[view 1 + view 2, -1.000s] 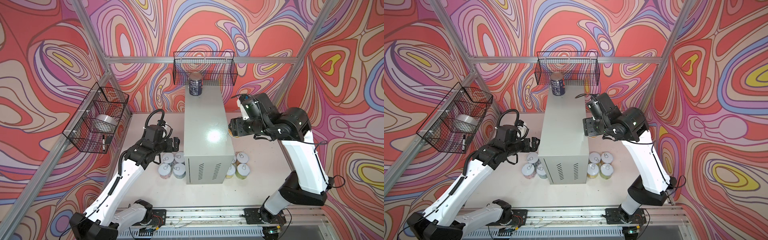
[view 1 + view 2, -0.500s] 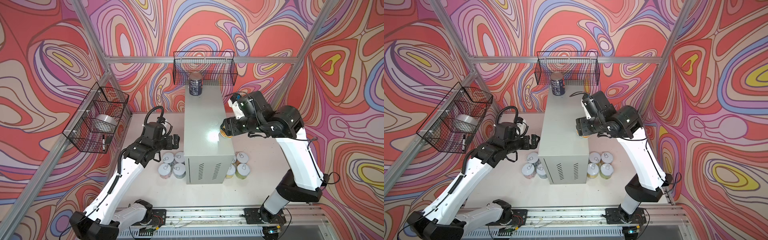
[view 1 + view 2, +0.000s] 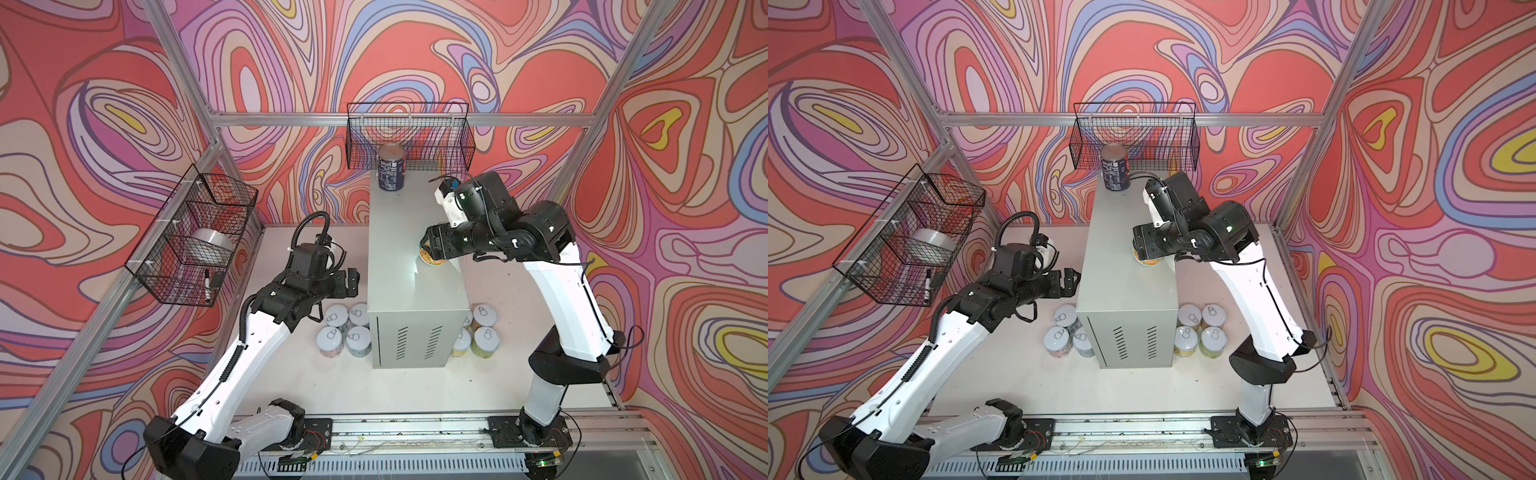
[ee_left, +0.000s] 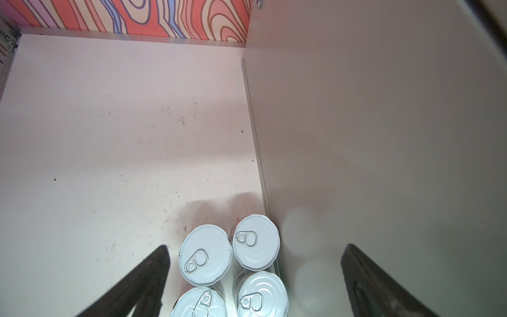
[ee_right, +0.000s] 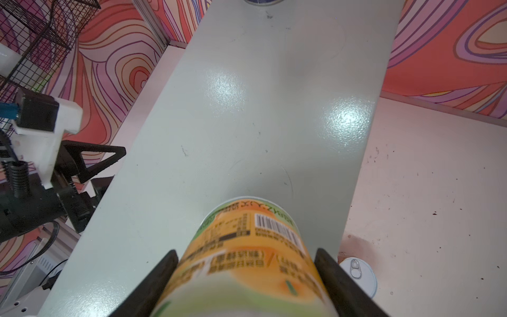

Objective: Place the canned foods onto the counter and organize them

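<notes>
Right pincer (image 3: 432, 250): clenched on the orange can (image 5: 247, 247) at the 3 o'clock edge of the raised grey tabletop (image 3: 399, 224); I cannot tell whether the can touches it.
Left pincer (image 3: 351, 283): released and empty, hovering at its 9 o'clock side.
Navy can (image 3: 390, 172): upright at its 12 o'clock end.
Left foursome (image 3: 345, 328): upright at 8 o'clock on the white tabletop (image 3: 332, 386).
Right foursome (image 3: 1200, 330): at 4 o'clock.

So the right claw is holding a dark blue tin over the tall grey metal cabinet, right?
Not quite. The right claw is holding an orange-and-green labelled tin over the tall grey metal cabinet, as the right wrist view shows. The dark blue tin stands at the cabinet's far end.
</notes>
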